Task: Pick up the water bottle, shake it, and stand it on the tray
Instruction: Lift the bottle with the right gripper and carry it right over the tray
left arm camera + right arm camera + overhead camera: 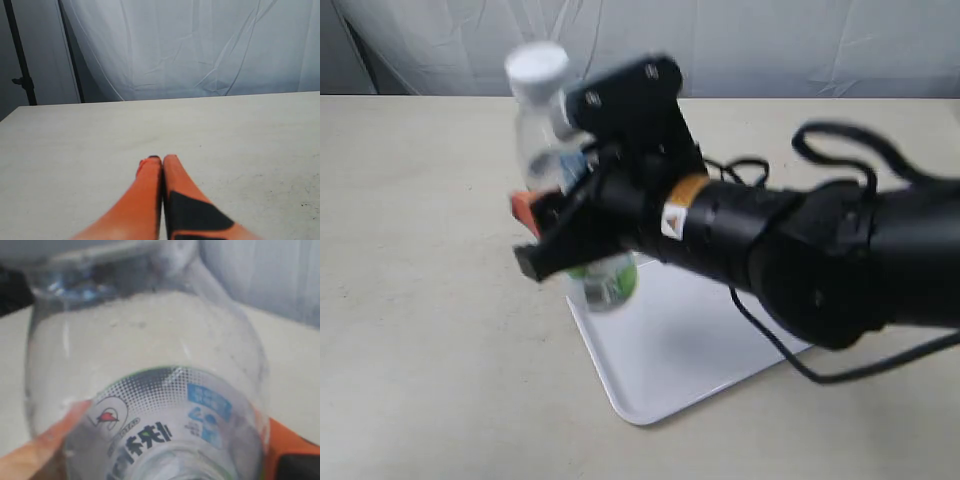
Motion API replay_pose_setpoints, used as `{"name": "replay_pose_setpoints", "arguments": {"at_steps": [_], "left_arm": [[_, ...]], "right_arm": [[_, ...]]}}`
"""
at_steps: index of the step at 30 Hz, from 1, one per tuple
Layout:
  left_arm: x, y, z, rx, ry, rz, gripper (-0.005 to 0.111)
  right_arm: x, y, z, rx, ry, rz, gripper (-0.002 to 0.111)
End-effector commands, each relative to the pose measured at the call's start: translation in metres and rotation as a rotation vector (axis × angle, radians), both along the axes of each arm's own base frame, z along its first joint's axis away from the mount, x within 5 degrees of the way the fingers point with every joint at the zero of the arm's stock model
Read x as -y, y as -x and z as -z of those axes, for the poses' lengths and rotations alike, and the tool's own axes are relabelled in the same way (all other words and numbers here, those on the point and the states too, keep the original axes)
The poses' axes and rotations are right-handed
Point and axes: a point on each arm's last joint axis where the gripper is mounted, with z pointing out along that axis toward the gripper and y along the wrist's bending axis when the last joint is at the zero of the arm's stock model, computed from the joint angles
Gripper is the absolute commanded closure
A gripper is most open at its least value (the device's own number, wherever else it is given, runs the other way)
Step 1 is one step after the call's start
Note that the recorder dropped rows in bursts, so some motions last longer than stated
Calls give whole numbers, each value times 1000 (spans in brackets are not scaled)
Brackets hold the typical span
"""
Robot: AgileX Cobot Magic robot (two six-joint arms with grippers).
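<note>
The right gripper (542,238) is clamped on the clear, smooth plastic water bottle (542,140), which is held slightly tilted with its white cap up, over the left edge of the flat, glossy white tray (690,350). The left gripper's (161,162) tapered orange fingers are pressed together above the matte beige table (75,140).

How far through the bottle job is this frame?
Done: the pick-up. The right claw is clamped on the water bottle, which is tilted over the edge of the tray.
In hand: probably the shake, since arm and bottle look motion-blurred.
Left: standing the bottle upright on the tray and letting go.
The left claw is shut, empty, over the table.
</note>
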Motion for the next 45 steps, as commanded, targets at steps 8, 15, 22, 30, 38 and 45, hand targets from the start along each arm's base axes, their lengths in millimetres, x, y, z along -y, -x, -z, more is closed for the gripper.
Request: {"name": "replay_pose_setpoints", "arguments": {"at_steps": [8, 15, 22, 30, 38, 45], "left_arm": [[0, 0, -1, 15, 0, 6, 105], [0, 0, -1, 15, 0, 6, 105], [0, 0, -1, 15, 0, 6, 105], [0, 0, -1, 15, 0, 6, 105], [0, 0, -1, 15, 0, 6, 105], [0, 0, -1, 15, 0, 6, 105]], "right_arm": [[42, 12, -89, 213, -208, 98, 109], [28, 12, 5, -64, 67, 87, 109], [11, 31, 6, -2, 88, -23, 109], [71, -27, 13, -76, -90, 638, 109], [-1, 23, -12, 47, -79, -25, 109], [56, -37, 3, -119, 5, 519, 109]]}}
